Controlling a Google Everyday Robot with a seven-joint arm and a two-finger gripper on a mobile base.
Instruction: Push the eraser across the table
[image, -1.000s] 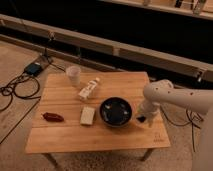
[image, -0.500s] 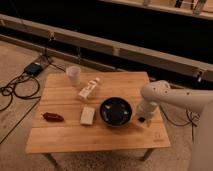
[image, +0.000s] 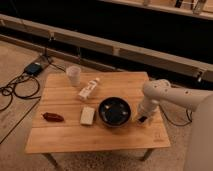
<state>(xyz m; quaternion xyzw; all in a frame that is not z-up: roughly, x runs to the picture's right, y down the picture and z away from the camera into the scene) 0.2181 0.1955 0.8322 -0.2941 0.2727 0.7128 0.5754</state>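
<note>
Your gripper (image: 144, 114) is down at the bench (image: 65, 136), just right of the dark bowl (image: 114, 111). The small black eraser (image: 142, 120) lies at its tip, beside the bowl's right rim. You cannot tell whether the gripper is open or closed.

1. Looks like a robot test lab, not a home: my white arm (image: 170, 95) works at one small plank-top table (image: 60, 142).
2. Floor (image: 15, 150) around the table is bare, speckled, hard.
3. Left of the table: loose black cables (image: 12, 92) and a small box (image: 34, 68) lying on the floor.
4. Behind the table: long pale rails (image: 125, 50) along a dark wall.
5. On the table: odd mix of props, e.g. cup (image: 74, 76), dark bowl (image: 115, 111).
6. My gripper (image: 142, 119) is low at the table's right end, just right of the bowl.
</note>
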